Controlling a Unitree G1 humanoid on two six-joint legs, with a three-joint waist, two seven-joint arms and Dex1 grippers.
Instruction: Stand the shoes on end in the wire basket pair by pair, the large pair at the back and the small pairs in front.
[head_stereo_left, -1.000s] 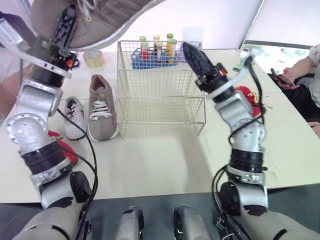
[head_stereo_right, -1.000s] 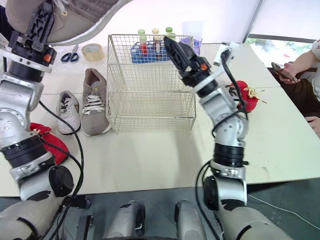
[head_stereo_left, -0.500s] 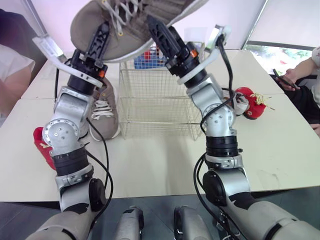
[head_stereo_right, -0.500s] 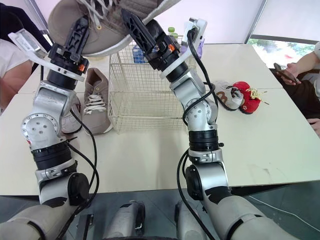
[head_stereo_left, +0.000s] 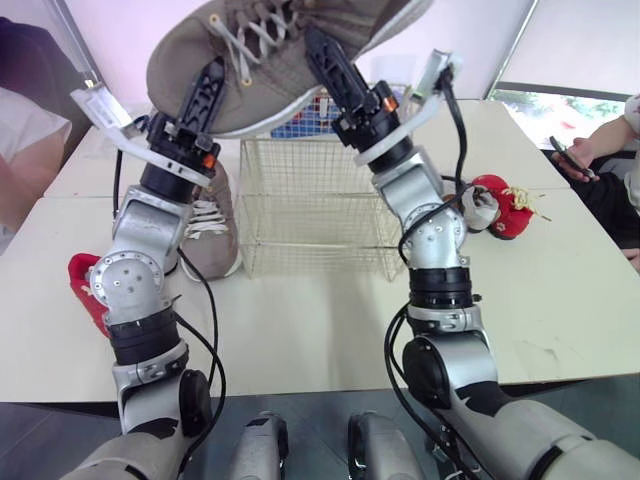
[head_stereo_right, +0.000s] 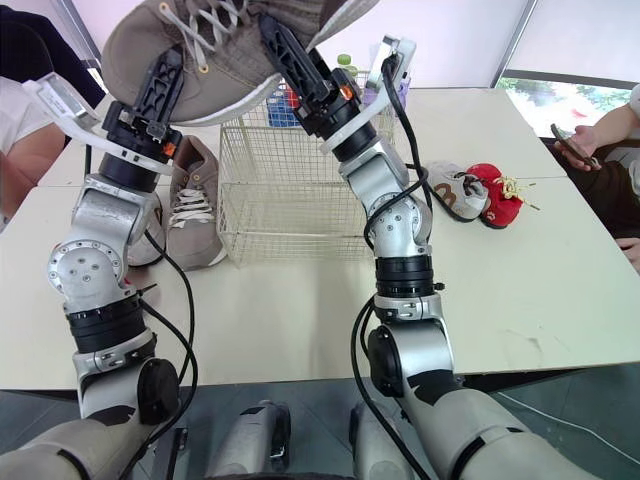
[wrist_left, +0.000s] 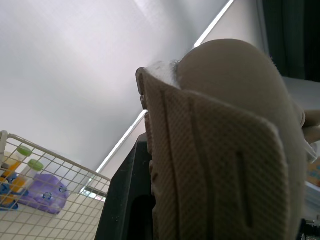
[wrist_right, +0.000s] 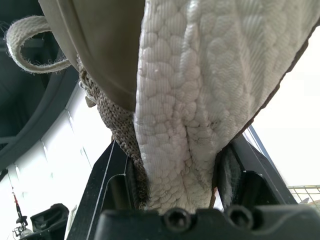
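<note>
A large grey shoe (head_stereo_left: 270, 50) with a white sole hangs high over the near left corner of the wire basket (head_stereo_left: 320, 200), held from both sides. My left gripper (head_stereo_left: 205, 85) is shut on its front part, one black finger (wrist_left: 125, 200) lying against the sole (wrist_left: 225, 150). My right gripper (head_stereo_left: 330, 60) is shut on the side edge of the shoe's middle, one finger on the upper and one against the sole. The matching grey shoe (head_stereo_left: 205, 235) lies flat on the table left of the basket, which holds no shoes.
A small grey-white shoe (head_stereo_right: 455, 190) and a red shoe (head_stereo_right: 495, 200) lie right of the basket. Another red shoe (head_stereo_left: 85, 290) lies at the left, behind my arm. A tube rack (head_stereo_left: 300, 112) stands behind the basket. People sit at the far right (head_stereo_left: 610, 150) and far left (head_stereo_left: 25, 150).
My right gripper swung left from above the basket to the raised shoe's middle and closed on it. The left gripper brought the shoe in over the basket's corner.
</note>
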